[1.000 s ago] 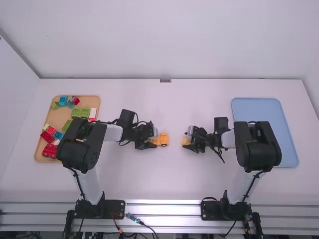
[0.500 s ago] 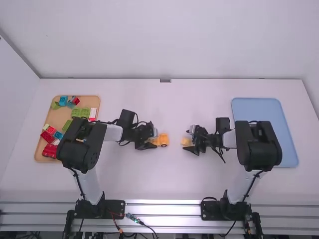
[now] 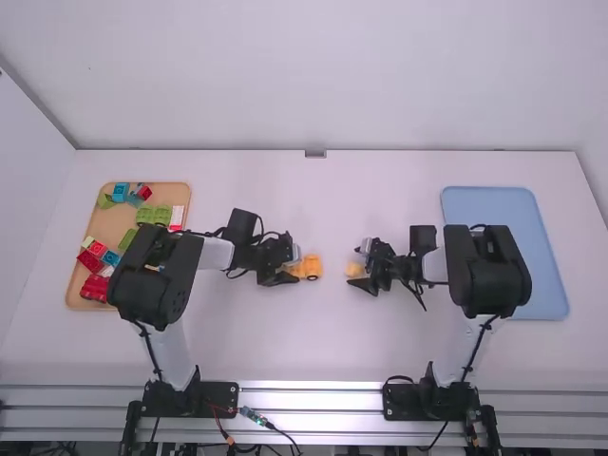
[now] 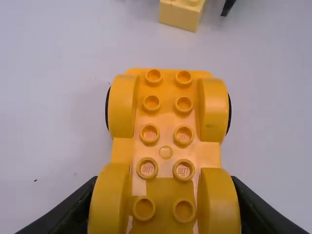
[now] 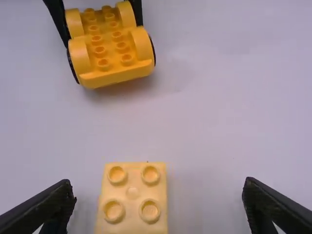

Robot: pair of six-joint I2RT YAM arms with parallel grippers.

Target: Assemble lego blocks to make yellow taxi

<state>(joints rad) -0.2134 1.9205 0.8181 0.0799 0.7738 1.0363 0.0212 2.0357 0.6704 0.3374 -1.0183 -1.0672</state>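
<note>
We have the left end effector (image 3: 294,266) clamped on the yellow car base (image 4: 165,131), mid-desk (image 3: 313,332). Our right end effector (image 3: 357,266) is released, fingers wide either side of the pale yellow block (image 5: 132,200), nearer the desk's right edge than the base.

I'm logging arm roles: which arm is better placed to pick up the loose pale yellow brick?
The right, I'd judge: its gripper is open, with the pale yellow brick between its fingers. The left gripper is already occupied, closed on the yellow wheeled base.
</note>
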